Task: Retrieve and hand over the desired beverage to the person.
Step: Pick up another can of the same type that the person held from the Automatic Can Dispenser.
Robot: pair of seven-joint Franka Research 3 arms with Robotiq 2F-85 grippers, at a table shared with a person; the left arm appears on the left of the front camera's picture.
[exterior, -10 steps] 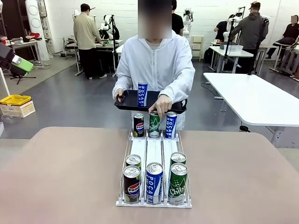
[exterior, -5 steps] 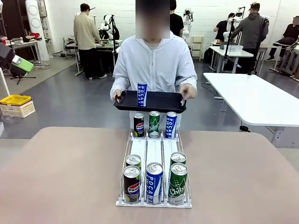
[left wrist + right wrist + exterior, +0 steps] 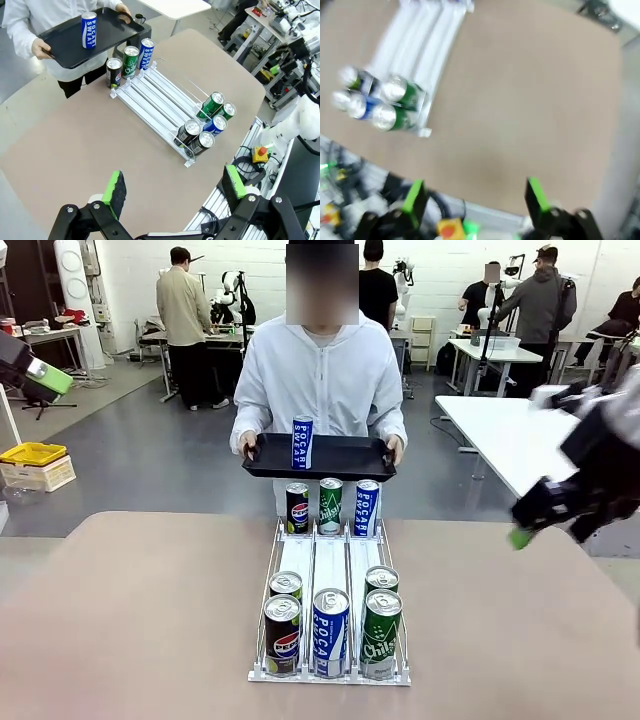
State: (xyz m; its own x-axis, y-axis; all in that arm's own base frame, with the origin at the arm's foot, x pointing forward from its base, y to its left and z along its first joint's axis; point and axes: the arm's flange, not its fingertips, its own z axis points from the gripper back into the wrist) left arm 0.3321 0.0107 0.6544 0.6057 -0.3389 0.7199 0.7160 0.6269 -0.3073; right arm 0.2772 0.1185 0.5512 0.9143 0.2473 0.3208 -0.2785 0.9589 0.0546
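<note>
The left pincer (image 3: 173,186) is held wide open above the worktop (image 3: 75,145), with nothing between its green pads (image 3: 114,190). The right pincer (image 3: 475,196), though blurred, is likewise seen open and empty. A white three-lane rack (image 3: 330,565) is laid lengthwise toward the person (image 3: 322,380), with cans (image 3: 330,632) stood upright at both ends. A blue can (image 3: 302,443) is stood upright on the black tray (image 3: 350,455) held by that person. A grey floor (image 3: 150,460) and white tables (image 3: 540,445) are seen beyond.

Even bright indoor light; right wrist view motion-blurred (front sharp).
</note>
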